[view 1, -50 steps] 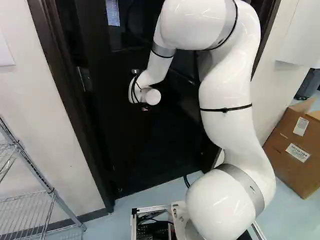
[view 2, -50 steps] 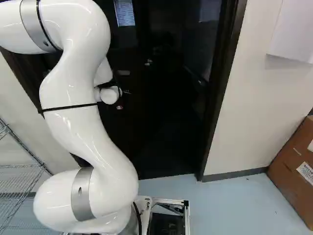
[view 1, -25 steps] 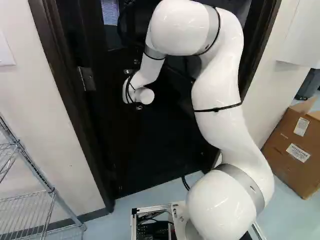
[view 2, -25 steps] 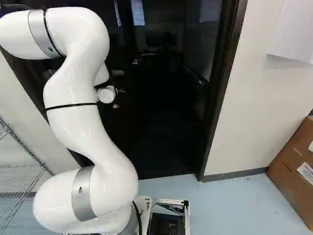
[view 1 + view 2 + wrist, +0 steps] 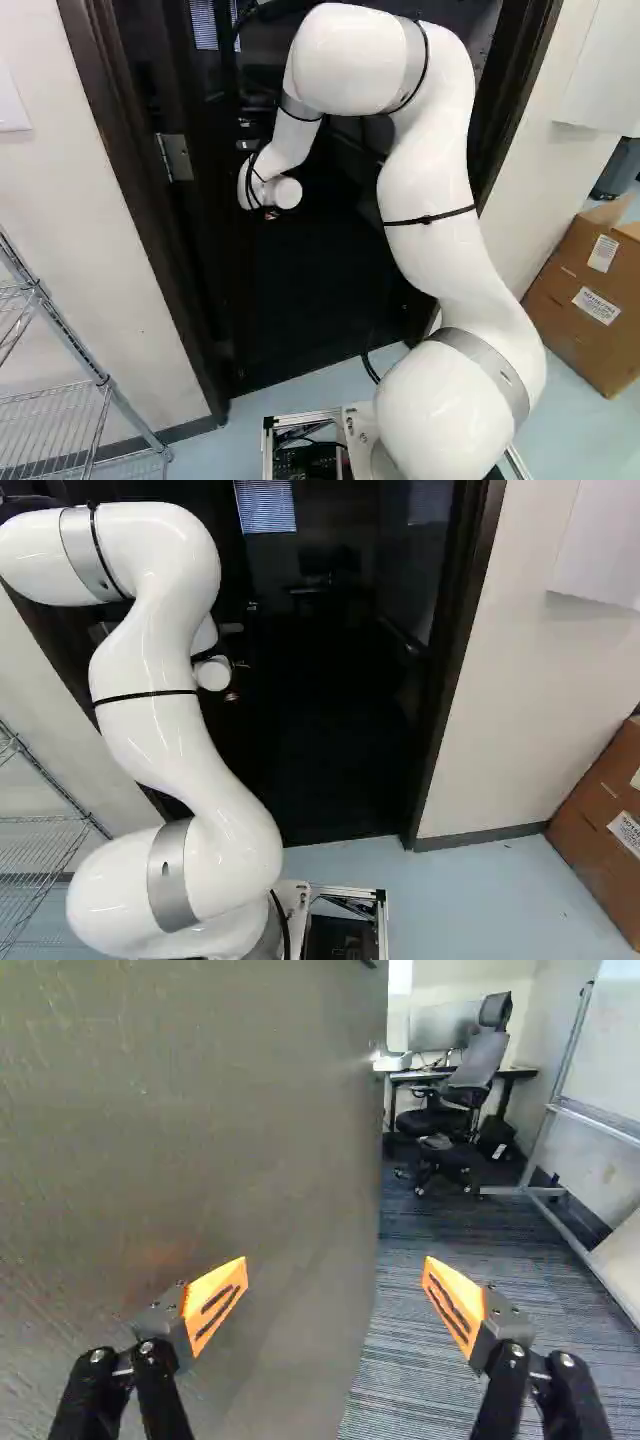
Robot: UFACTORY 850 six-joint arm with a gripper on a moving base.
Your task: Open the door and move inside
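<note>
Gripper fingers stand wide apart, pinching nothing: one before the door, the other past its free edge; I cannot tell whether either touches it. The door hangs partly open, swung inward, away from the arm. The biggest danger, I judge, is the base driving in too early or badly lined up, so that the bulky arm, on the door's near side, strikes the door frame. Next, a finger could slide off the door's free edge, letting it swing back against the wrist. Once inside, too long a drive could bump the office chair beyond the door. Least, the black cable near the door's foot might snag.
</note>
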